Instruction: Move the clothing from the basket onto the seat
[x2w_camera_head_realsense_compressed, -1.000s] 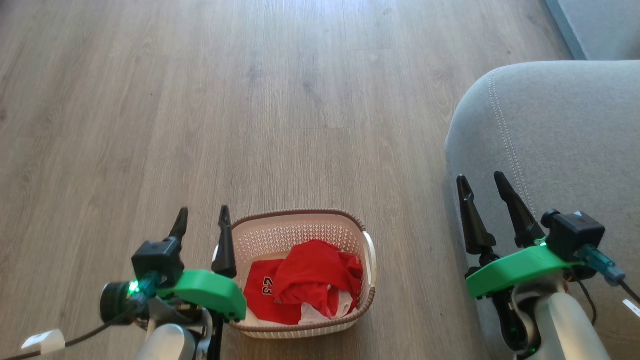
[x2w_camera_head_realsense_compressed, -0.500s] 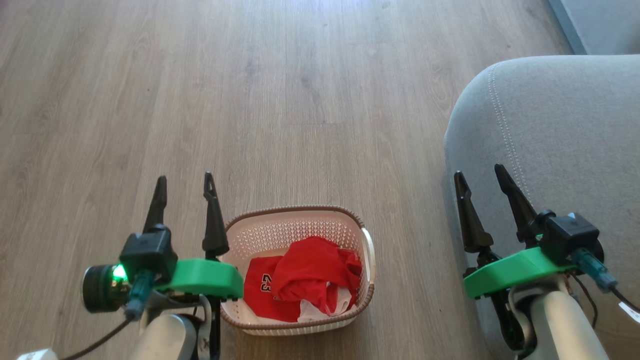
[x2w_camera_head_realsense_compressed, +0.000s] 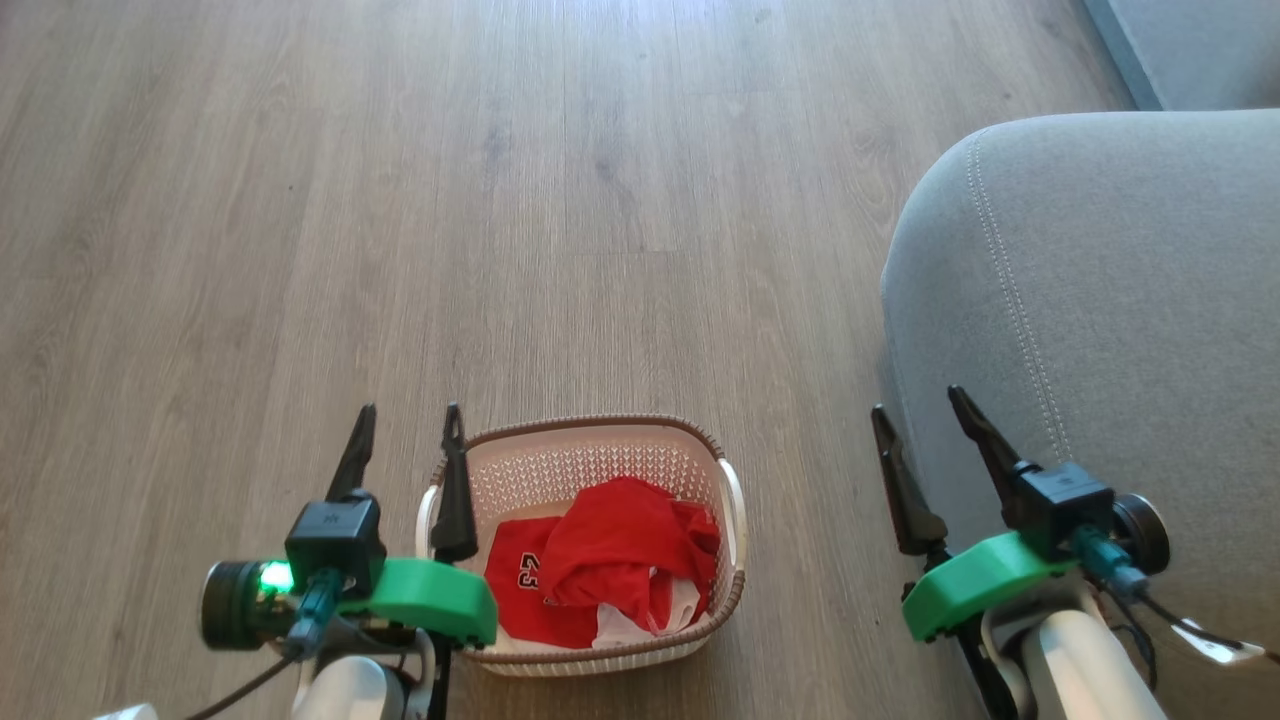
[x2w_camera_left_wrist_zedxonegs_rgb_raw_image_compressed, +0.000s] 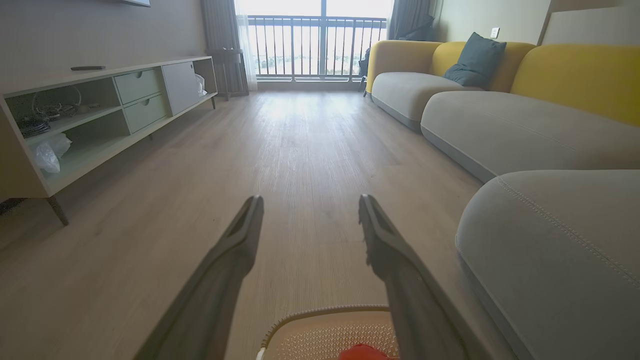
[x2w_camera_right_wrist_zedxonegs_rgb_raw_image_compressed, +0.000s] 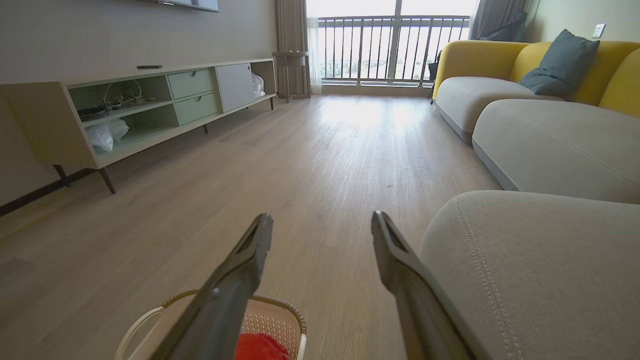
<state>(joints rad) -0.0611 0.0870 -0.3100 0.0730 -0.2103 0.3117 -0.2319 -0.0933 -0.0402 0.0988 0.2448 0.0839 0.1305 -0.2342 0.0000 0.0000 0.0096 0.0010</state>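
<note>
Location: the clothing (x2w_camera_head_realsense_compressed: 610, 560) lies inside the basket (x2w_camera_head_realsense_compressed: 590, 426). The basket stands on the floor (x2w_camera_head_realsense_compressed: 500, 200), near the seat (x2w_camera_head_realsense_compressed: 1100, 300) but apart from it. You have not yet lifted any garment.

Contents: the basket holds two red pieces.
- The jersey (x2w_camera_head_realsense_compressed: 520, 595) lies fairly flat on the basket's bottom, toward your left, with its number showing.
- The plain garment (x2w_camera_head_realsense_compressed: 630, 535) is bunched on top. It overlaps the jersey and leans toward the right wall.
- White trim shows at the near edge of the heap.
- The far wall of the basket is bare.

End effectors: the left gripper (x2w_camera_head_realsense_compressed: 410, 410) has its fingers spread wide and carries nothing. It hangs over the basket's left rim. The right gripper (x2w_camera_head_realsense_compressed: 916, 400) is likewise spread and unloaded, and sits at the seat's near edge.

Handling assessment: expect both pieces to be light, soft and limp. They should drape and trail when lifted rather than keep their shape.
- Take the plain garment first, pinching the raised fold at the top of the bunch, where there is cloth to close on.
- The jersey lies flat, so you will likely need to press down to the basket's bottom to gather a fold.

Risk: the basket looks light. Trailing cloth that catches the rim could drag or tip it.
</note>
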